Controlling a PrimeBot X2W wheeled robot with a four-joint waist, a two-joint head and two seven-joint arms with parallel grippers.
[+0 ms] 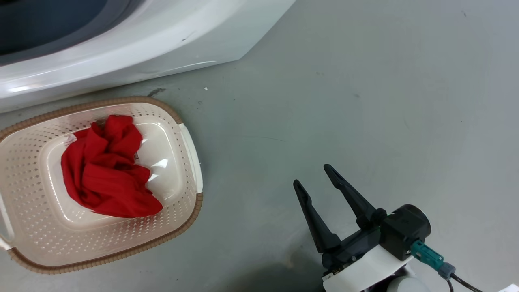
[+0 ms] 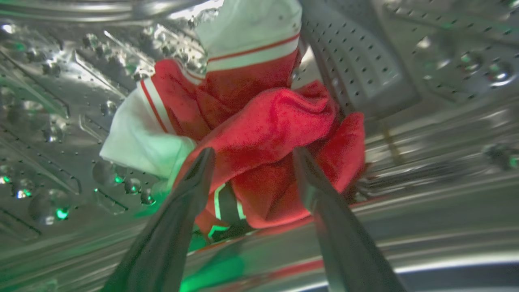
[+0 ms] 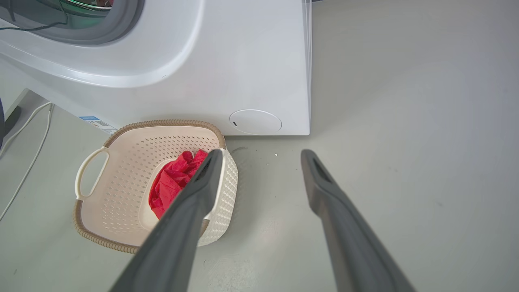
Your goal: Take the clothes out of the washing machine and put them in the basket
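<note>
Clothes are seen in two places. A red and white garment is shown by the left wrist view. It is bunched up inside the shiny steel drum of the washing machine. White parts and red-and-white stripes can be seen on it, and green light is thrown on the metal. The left gripper is held wide open, with one dark finger set on each side of the red cloth. The cloth lies between the tips but is not squeezed by them.

The other two views are pointed at the grey floor outside the machine. A plain red garment is seen there, crumpled in the middle of the basket. The basket is set on the floor just in front of the machine.

More is shown by the right wrist view. A white handle is seen on the left end of the basket. A round flap is seen low on the machine's front, and a white cable lies on the floor. A blue and white sticker is stuck low on the machine, behind the basket. Its writing is too small to be read.

The right gripper is also held wide open, and nothing is held in it. It is kept over bare floor, apart from the basket.
</note>
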